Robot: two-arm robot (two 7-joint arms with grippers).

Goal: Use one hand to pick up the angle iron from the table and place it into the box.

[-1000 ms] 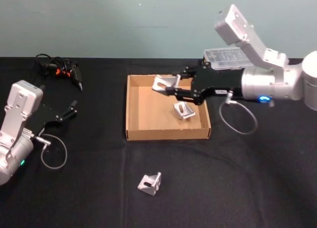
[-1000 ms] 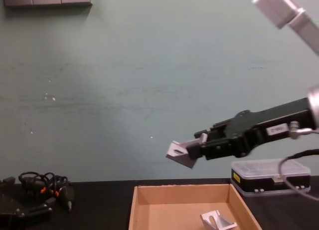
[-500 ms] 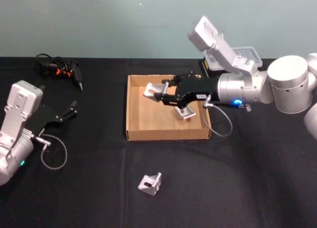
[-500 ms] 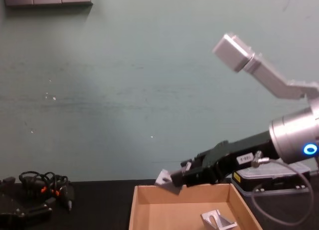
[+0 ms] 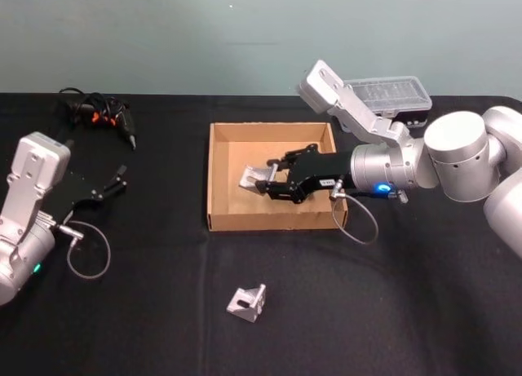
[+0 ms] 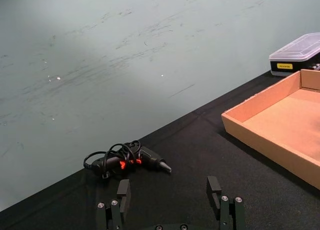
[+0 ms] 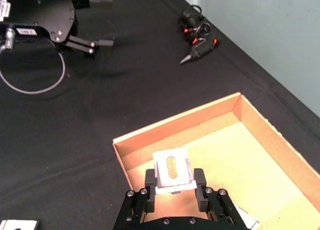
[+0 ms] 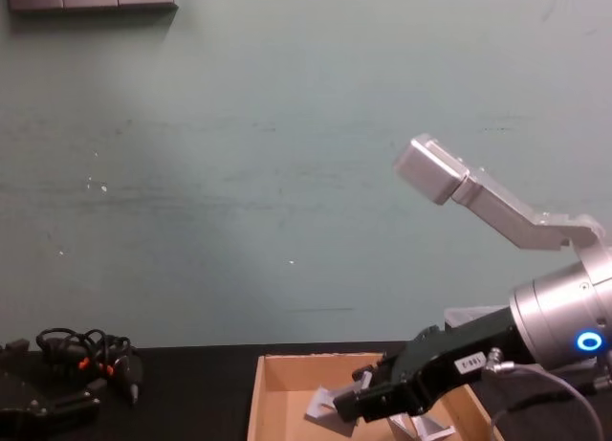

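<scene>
The right gripper [image 5: 263, 183], black with a small white label on a silver-grey arm, has come down inside the wide, shallow tan cardboard box [image 5: 210, 180] that sits mid-counter toward the far edge. Its fingers [image 7: 150, 179] pinch a small silver L-shaped angle iron [image 5: 251, 179] by its sides. A second ago the piece rode high above the box's far wall; half a second ago it was level with the rim. Now it hangs low over the box floor, toward the left wall, and whether it touches the cardboard cannot be told.

The carry appears all but done, with only the release and a clean withdrawal left for this piece. A second silver angle iron [image 8: 426, 428] already lies in the box, under the arm. A third [image 5: 247, 303] waits on the flat black matte counter [image 5: 163, 327] near the front edge, well apart from the box, so the task likely has another round to go. The left gripper [image 5: 121, 180] sits parked near the counter's left edge, fingers spread and holding nothing.
</scene>
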